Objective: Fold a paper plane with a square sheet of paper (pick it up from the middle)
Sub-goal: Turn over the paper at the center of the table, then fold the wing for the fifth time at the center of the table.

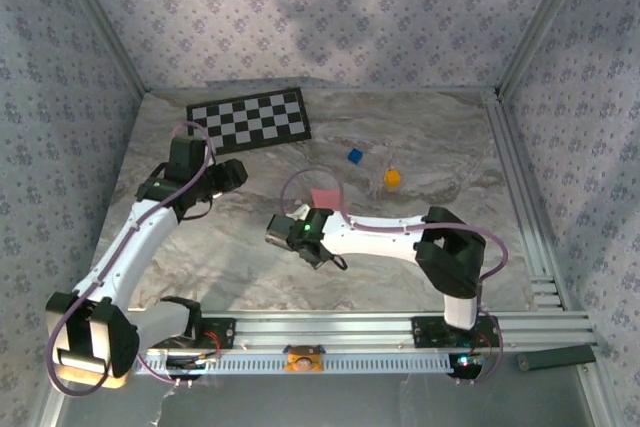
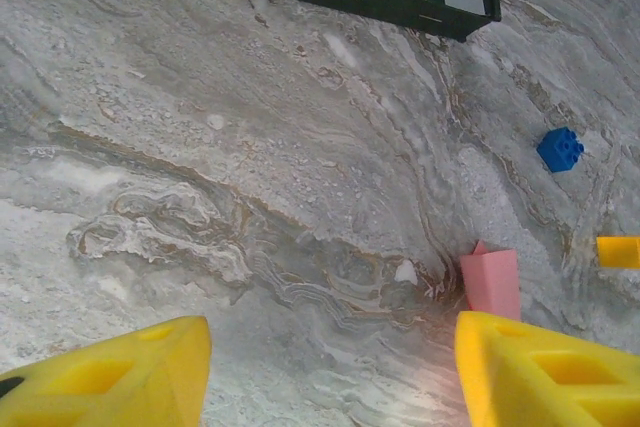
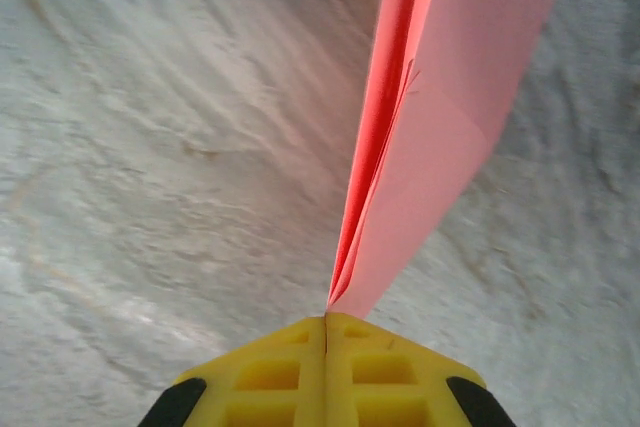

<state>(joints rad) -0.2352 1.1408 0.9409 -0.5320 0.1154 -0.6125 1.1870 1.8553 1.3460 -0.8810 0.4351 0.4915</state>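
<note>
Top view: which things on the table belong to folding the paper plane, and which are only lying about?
For the job:
- the folded pink paper, pinched in the right gripper

Only lying about:
- the checkerboard mat at the far edge
- the blue block
- the yellow-orange block

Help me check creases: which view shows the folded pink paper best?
Right wrist: the folded pink paper is close up, layers and crease clear, pinched by the right fingers. Top external and left wrist show a small pink patch.
</note>
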